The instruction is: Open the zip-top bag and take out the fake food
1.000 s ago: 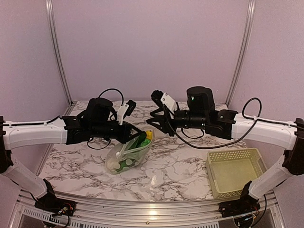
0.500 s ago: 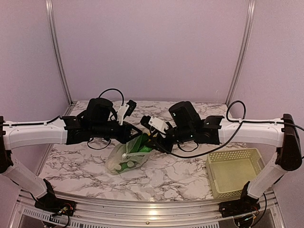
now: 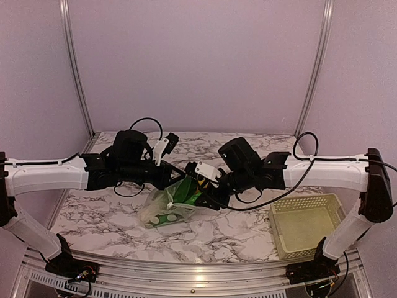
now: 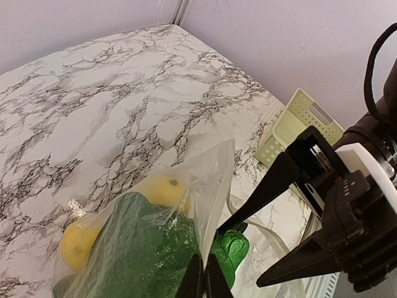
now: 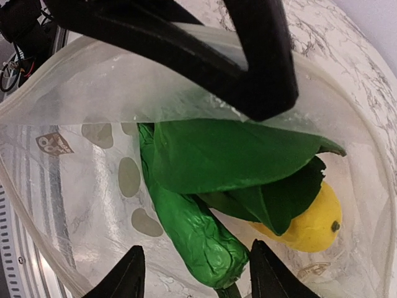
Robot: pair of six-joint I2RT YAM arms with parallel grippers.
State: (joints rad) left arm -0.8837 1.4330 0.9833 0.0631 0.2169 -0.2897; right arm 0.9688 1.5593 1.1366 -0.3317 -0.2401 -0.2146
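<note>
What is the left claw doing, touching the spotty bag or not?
Touching. In the left wrist view the left gripper has its jaws pinched shut on the clear edge of the zip-top bag.

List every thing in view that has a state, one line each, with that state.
zip-top bag, mouth open, one edge lifted off the table
fake food, inside the bag
left gripper, jaws shut on the bag's edge
right gripper, jaws open at the bag's mouth, gripping nothing
basket, upright on the table, no food in it
</note>
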